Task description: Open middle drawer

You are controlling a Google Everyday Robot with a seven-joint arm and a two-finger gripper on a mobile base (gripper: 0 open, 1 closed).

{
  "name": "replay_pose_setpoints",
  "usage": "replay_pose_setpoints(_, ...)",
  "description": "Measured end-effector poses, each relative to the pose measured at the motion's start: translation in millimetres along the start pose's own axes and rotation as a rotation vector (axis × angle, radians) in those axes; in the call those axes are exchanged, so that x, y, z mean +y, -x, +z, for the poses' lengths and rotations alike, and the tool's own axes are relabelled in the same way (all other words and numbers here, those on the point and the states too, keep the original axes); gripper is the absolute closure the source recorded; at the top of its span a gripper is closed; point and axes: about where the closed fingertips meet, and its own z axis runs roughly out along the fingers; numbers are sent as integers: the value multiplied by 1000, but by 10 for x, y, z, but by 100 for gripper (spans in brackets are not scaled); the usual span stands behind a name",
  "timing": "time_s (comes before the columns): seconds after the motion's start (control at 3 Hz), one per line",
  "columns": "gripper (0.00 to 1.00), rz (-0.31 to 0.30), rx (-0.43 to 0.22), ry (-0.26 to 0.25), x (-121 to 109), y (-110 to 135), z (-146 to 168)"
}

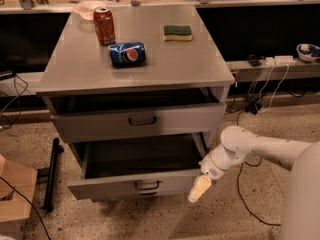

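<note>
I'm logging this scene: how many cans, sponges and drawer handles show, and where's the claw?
Cans: 2 (red can, blue can)
Sponge: 1
Handles: 2 (upper handle, lower handle)
Total: 5
The claw hangs by the right end of the open middle drawer front.

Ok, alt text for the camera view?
A grey metal middle drawer stands pulled open, the robot's cream gripper beside its right front corner. On the grey cabinet top: upright red can, blue can on its side, yellow-green sponge.
</note>
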Motion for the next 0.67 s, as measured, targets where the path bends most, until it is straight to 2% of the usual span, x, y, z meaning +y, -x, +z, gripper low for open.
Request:
replay_pose_setpoints(0.33,18,8,28,46,25,-112,99)
replay_pose_setpoints(0.67,41,7,36,56,39,-109,82)
